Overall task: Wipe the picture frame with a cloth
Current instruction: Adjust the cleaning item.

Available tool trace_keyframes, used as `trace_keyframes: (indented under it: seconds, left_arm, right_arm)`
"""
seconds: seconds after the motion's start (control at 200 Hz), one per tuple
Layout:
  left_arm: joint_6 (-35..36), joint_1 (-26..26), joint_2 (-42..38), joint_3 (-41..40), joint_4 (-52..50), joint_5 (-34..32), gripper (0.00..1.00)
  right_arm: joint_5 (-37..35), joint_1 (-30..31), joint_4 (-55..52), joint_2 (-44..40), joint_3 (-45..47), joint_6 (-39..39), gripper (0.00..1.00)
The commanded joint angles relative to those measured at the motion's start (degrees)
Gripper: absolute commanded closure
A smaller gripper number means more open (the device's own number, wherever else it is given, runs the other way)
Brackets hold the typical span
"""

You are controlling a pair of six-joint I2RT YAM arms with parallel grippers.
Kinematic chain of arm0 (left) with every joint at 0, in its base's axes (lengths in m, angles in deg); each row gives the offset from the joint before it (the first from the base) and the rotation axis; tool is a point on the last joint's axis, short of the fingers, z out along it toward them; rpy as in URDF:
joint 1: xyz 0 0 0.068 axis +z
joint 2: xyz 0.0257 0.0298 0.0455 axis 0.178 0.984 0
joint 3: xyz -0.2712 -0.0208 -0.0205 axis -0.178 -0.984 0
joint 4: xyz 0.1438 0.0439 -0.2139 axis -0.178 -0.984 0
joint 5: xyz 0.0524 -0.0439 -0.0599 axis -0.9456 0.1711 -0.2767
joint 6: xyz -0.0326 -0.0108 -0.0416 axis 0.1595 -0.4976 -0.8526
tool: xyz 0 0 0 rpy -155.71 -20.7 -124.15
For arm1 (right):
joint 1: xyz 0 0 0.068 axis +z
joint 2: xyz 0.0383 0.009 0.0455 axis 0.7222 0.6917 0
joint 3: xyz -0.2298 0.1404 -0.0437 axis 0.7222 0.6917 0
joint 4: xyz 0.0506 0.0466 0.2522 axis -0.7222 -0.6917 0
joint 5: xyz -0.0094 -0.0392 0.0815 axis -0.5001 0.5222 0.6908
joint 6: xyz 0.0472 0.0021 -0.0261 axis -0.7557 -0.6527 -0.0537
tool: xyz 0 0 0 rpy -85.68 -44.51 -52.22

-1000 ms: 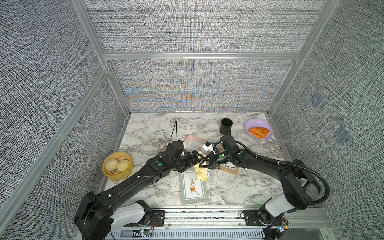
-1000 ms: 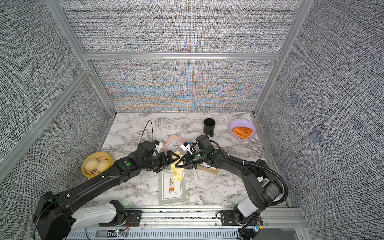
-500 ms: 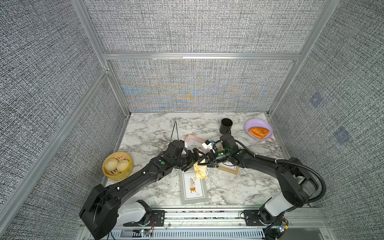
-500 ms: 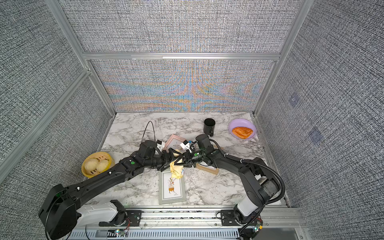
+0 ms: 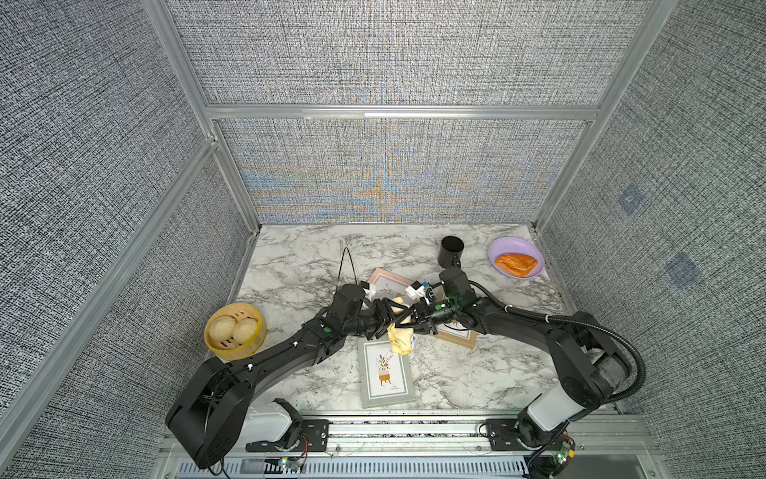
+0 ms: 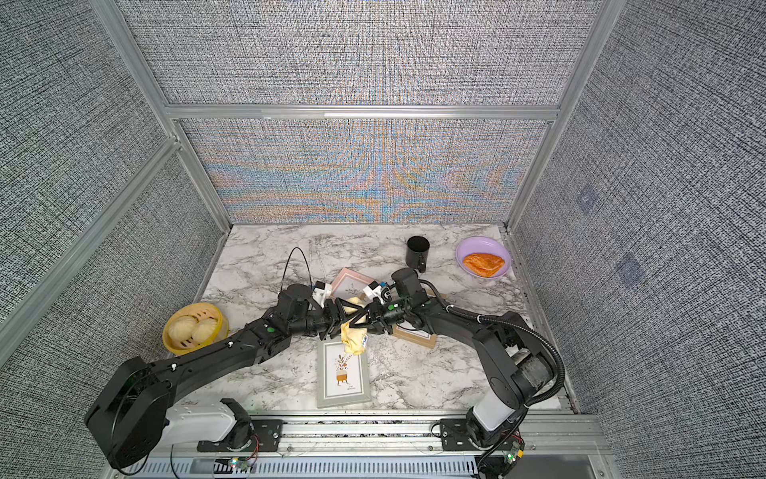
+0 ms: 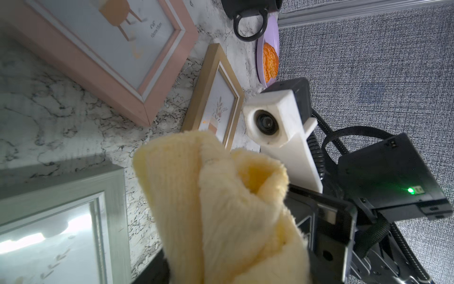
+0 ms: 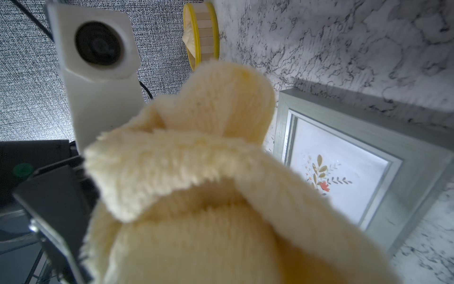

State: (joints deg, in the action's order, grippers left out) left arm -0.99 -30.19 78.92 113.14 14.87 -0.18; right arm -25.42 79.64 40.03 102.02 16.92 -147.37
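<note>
my right gripper (image 5: 415,320) pinches the cloth (image 5: 401,339) at mid-picture, dangling over the upper end of the grey picture frame (image 5: 385,373). my left gripper (image 5: 389,316) brackets it too; whether it's clamped i cannot tell.

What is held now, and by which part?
The cloth, by its bunched upper part: the right tool grips it there, and the rest hangs loose. Whether the left tool also grips it cannot be told.

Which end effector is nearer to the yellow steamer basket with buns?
Left. The left end effector is at the cloth, on the side toward the steamer basket; the right end effector meets it from the far side.
</note>
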Motion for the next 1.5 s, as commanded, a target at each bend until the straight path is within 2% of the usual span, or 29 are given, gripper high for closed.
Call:
trace_keyframes:
  seconds: [0.0, 0.3, 0.4, 0.49, 0.811, 0.981, 1.041, 1.156, 1.246, 1.426, 1.496]
  left_arm:
    - [-1.4, 0.3, 0.6, -0.4, -3.6, 2.5, 0.39]
    - [0.2, 2.2, 1.3, 0.5, -6.5, 3.8, 0.28]
    - [1.4, 2.2, 3.2, 1.4, -7.3, 5.7, 0.28]
    - [1.1, 2.2, 4.5, 1.2, -5.4, 6.9, 0.31]
    - [-0.3, 2.2, 3.5, 2.7, -3.6, 6.3, 0.60]
    - [-0.7, 2.2, 3.1, 2.8, -3.5, 6.3, 0.91]
    - [-0.7, 2.2, 2.7, 2.8, -3.8, 6.2, 1.00]
    - [0.3, 2.5, 1.7, 3.0, -5.7, 5.9, 1.00]
    - [3.3, 3.5, 0.2, 3.8, -10.2, 5.6, 1.00]
    - [11.9, 7.1, -4.6, 5.6, -24.9, 3.5, 1.00]
    - [17.5, 7.9, -6.3, 7.1, -31.8, 2.1, 1.00]
  right_arm:
    - [2.7, 0.1, 7.5, -0.3, -0.9, 1.1, 0.77]
    - [3.7, -0.1, 8.9, -0.5, -0.9, 0.6, 0.76]
    - [3.9, -0.2, 8.9, -0.6, -1.2, 0.7, 0.75]
    - [4.0, -0.4, 8.9, -0.6, -1.4, 0.8, 0.75]
    - [2.1, -0.4, 7.3, -0.1, -1.4, 1.3, 0.75]
    - [0.7, -0.6, 5.4, 0.1, -1.8, 2.0, 0.74]
    - [-0.1, -0.6, 2.5, 0.1, -2.4, 3.5, 0.74]
    - [-2.2, -1.0, -3.7, -0.5, -3.3, 7.6, 0.70]
    - [-4.7, -1.4, -11.6, -1.5, -4.9, 12.1, 0.64]
    - [-13.1, -2.0, -32.1, -4.9, -10.7, 23.3, 0.47]
    - [-16.9, -1.8, -38.5, -6.1, -11.9, 26.0, 0.42]
